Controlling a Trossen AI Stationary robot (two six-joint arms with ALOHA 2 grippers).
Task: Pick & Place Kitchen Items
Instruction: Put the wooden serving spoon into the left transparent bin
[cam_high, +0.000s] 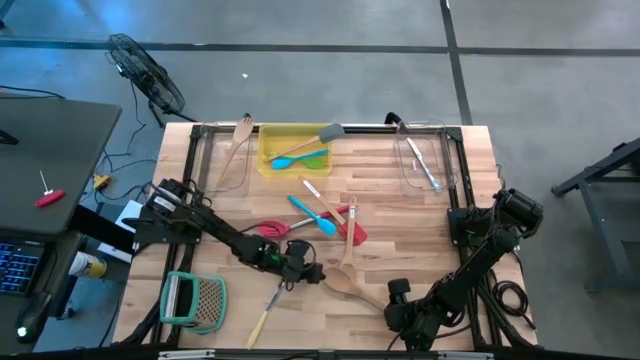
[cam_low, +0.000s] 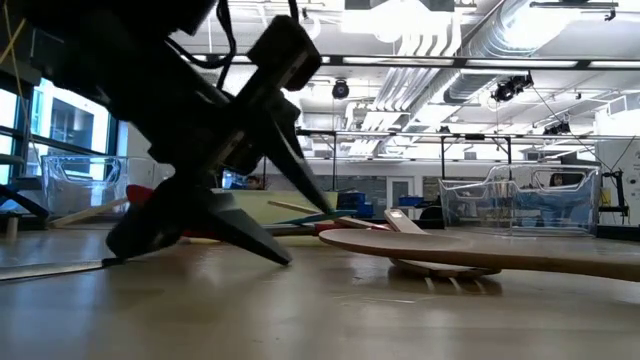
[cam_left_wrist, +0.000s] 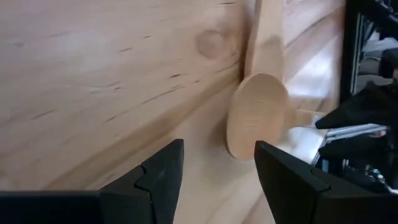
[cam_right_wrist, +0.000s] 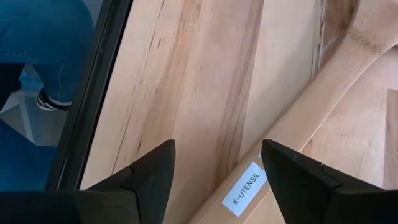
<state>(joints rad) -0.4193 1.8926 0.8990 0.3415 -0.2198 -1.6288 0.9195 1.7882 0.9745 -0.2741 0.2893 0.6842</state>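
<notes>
Pale wooden spoon (cam_left_wrist: 256, 115), seemingly unpainted.

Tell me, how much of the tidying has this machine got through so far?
Partly done. The yellow bin holds a blue spatula, and the clear bin holds metal tongs. The left gripper is open, low over the table by a wooden spoon, holding nothing. The right gripper is open too. Several utensils are left, like the red spatula.

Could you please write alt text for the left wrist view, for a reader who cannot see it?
The left gripper, fingers open, hangs just above the pale wooden table, facing the bowl of a wooden spoon that lies flat just ahead. Dark frame and cables show at the table's edge beyond.
</notes>
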